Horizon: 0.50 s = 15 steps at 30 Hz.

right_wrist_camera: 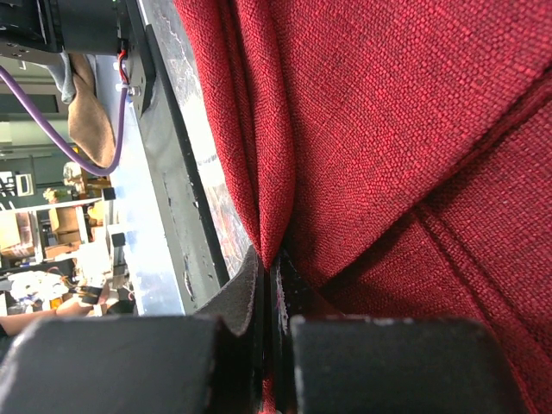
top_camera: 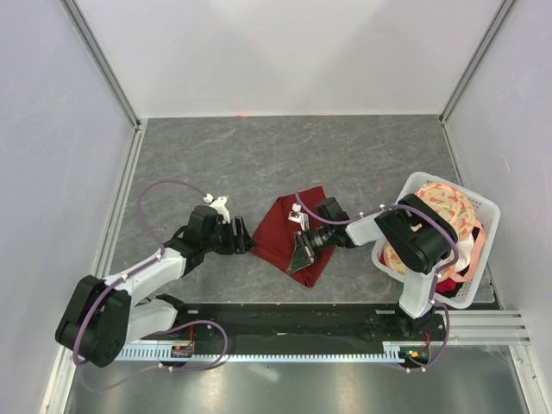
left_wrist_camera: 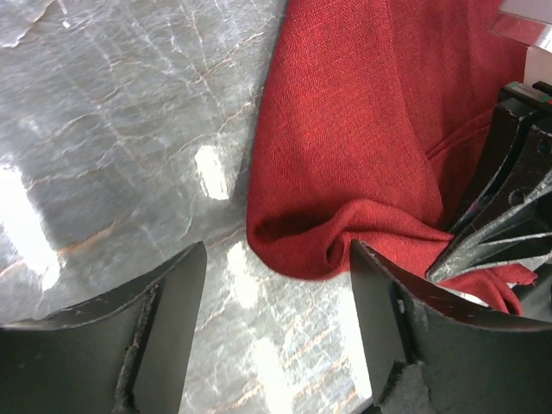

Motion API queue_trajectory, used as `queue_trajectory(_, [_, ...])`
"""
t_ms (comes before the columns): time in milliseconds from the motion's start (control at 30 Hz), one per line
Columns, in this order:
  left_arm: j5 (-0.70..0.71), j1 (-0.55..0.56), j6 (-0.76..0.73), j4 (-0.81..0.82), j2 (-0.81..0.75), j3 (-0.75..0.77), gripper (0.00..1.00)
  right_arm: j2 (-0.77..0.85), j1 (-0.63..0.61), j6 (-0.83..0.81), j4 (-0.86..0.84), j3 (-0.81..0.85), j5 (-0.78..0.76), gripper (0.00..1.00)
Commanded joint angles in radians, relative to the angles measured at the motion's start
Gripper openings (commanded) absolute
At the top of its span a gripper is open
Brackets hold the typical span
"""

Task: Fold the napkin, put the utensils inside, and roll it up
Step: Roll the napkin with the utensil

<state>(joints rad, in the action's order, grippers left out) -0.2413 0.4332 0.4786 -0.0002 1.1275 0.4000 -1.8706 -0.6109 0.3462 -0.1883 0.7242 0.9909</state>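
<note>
Right gripper: closed, pinching a fold of the napkin | left gripper: jaws apart, at napkin's rolled edge, seemingly not touching | napkin: mid-desk, between both grippers.

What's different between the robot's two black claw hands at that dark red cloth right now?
The left gripper holds its fingers apart, pinching nothing; the right gripper has its fingers shut on a fold of the plain dark red cloth napkin. The left one is at the napkin's left corner, the right one over its near side. Both are black and at the same cloth.
</note>
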Motion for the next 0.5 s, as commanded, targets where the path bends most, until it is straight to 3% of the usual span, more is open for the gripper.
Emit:
queue_trajectory(0, [-0.023, -0.001, 0.015, 0.129, 0.063, -0.003, 0.70, -0.038, 0.008, -0.027, 0.004, -0.025, -0.052, 0.00])
queue_trajectory(467, [-0.035, -0.002, 0.006, 0.238, 0.218, 0.010, 0.60, -0.041, 0.010, -0.038, 0.032, -0.016, -0.057, 0.00])
